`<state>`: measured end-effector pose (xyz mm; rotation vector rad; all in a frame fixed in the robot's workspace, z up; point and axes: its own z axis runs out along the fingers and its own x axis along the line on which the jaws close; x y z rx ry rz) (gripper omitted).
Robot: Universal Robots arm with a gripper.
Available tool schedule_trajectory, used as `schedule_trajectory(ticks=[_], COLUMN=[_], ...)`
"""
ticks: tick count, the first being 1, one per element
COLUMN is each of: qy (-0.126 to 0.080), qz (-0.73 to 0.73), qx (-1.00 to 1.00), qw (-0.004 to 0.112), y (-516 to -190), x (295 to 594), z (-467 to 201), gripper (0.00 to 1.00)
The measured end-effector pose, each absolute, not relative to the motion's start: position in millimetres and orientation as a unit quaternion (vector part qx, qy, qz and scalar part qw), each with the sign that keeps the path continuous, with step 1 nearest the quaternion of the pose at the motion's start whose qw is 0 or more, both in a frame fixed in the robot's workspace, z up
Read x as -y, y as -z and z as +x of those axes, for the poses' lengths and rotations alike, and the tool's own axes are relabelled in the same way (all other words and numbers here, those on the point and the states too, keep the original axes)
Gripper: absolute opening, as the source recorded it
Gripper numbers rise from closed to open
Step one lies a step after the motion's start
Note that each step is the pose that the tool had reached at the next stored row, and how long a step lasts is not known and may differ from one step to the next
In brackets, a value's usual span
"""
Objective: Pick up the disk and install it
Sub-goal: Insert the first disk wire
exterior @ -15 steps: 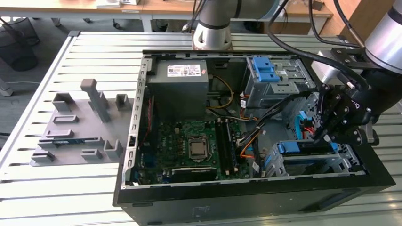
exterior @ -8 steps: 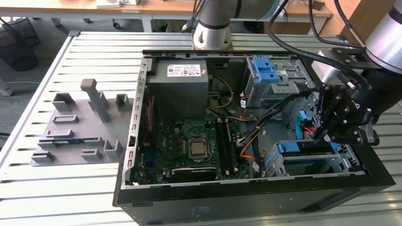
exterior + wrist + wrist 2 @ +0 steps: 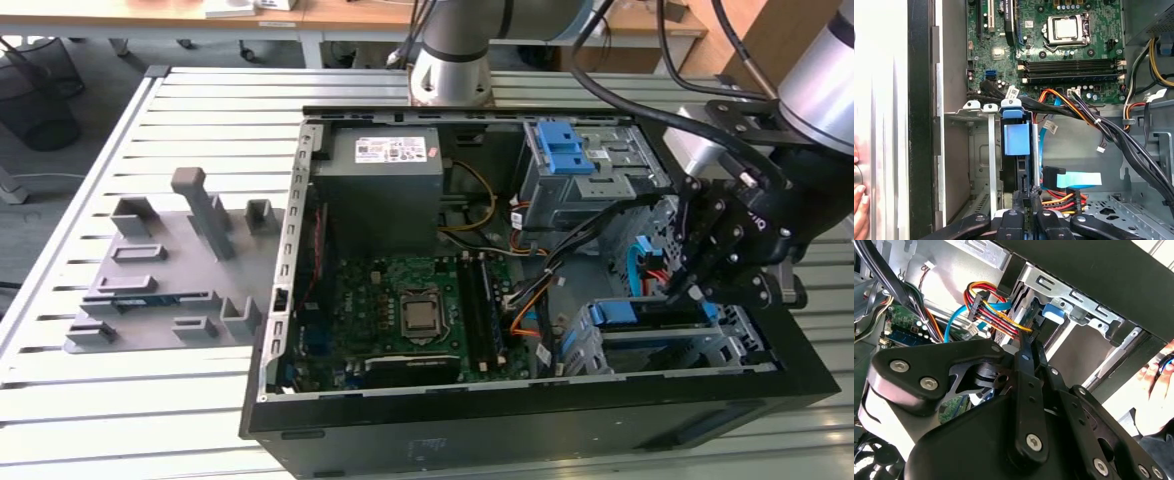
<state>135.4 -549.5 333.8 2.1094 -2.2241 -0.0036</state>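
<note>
Hand [image 3: 694, 290] at the disk [image 3: 1016, 140]; no legible writing.

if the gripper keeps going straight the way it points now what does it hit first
Most likely the disk standing on edge in the drive cage: in the first wrist view the gripper points along its blue-framed edge. Depth is unclear, so contact may already exist.

Robotics lab: slatted metal workbench [image 3: 200, 110], opened computer case [image 3: 534, 420], desks behind.
</note>
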Motion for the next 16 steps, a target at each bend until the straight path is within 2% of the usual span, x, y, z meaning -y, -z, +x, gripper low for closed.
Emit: schedule_trajectory(ticks=[16], qy=[0.003], qz=[0.702], qx=[0.711], qw=[0.039], y=[-333.2], x=[549.8], z=[135.9], gripper=[0.16])
